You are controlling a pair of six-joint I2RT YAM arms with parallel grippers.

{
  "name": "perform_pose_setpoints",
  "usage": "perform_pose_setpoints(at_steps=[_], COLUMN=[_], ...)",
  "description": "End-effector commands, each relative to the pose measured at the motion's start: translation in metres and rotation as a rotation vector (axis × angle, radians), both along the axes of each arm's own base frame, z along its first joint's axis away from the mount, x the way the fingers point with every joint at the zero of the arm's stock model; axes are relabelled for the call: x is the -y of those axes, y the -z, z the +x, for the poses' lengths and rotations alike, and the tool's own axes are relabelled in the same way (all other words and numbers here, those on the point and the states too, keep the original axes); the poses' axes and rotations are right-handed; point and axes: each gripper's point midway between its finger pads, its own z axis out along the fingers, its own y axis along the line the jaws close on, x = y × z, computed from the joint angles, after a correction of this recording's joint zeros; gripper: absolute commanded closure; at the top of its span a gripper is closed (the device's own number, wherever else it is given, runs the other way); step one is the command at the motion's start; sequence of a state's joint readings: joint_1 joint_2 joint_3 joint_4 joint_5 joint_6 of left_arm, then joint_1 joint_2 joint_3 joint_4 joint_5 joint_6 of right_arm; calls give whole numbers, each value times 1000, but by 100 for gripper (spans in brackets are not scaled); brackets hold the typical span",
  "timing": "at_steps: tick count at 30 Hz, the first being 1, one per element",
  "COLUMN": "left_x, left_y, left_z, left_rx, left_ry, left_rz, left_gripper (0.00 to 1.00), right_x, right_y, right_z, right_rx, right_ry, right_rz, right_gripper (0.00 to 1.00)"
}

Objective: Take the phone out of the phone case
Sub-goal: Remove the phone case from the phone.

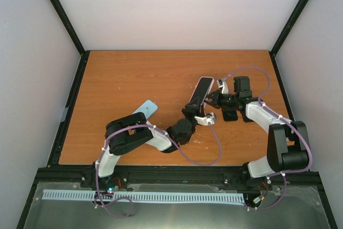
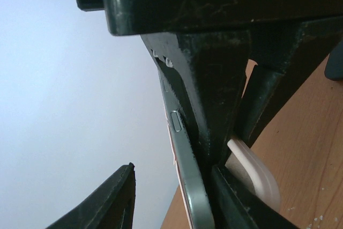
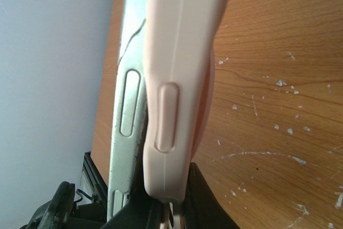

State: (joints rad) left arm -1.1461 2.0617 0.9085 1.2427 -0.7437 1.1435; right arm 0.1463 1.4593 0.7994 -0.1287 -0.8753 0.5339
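The phone [image 1: 203, 89], dark-faced with a silver edge, is held tilted up above the middle of the table. Its pale pink case [image 3: 177, 79] is peeled off one long edge; the silver phone edge [image 3: 126, 105] stands apart beside it. My right gripper [image 3: 171, 207] is shut on the case's lower corner and meets the phone from the right in the top view [image 1: 215, 98]. My left gripper [image 2: 174, 202] is open: the phone edge [image 2: 185, 154] lies against its right finger [image 2: 236, 202], and the other finger [image 2: 110, 202] stands well apart. From above it sits below the phone [image 1: 197, 110].
A pale blue flat object [image 1: 146, 109] lies on the wooden table [image 1: 134, 73] left of centre, partly under my left arm. Black frame posts and pale walls surround the table. A purple cable loops near the front edge [image 1: 211, 154].
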Motion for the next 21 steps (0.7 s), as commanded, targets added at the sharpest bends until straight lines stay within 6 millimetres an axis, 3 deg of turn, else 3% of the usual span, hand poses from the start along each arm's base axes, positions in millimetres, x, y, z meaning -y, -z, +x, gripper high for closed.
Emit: perform_pose_setpoints(at_steps=[1, 7, 14, 21], left_x=[-9, -8, -12, -25], left_y=[-6, 0, -11, -50], left_z=[11, 12, 11, 10], left_rx=[20, 7, 44, 118], left_ry=[-67, -72, -85, -129], left_rz=[-38, -32, -48, -142], left_gripper=[62, 77, 99, 100], right_x=[-9, -9, -9, 8], right_y=[-19, -28, -29, -15], right_z=[-16, -18, -18, -5], right_rx=[25, 65, 72, 113], right_ry=[-73, -70, -71, 8], right_rz=[70, 72, 71, -81], right_gripper=[97, 97, 97, 97])
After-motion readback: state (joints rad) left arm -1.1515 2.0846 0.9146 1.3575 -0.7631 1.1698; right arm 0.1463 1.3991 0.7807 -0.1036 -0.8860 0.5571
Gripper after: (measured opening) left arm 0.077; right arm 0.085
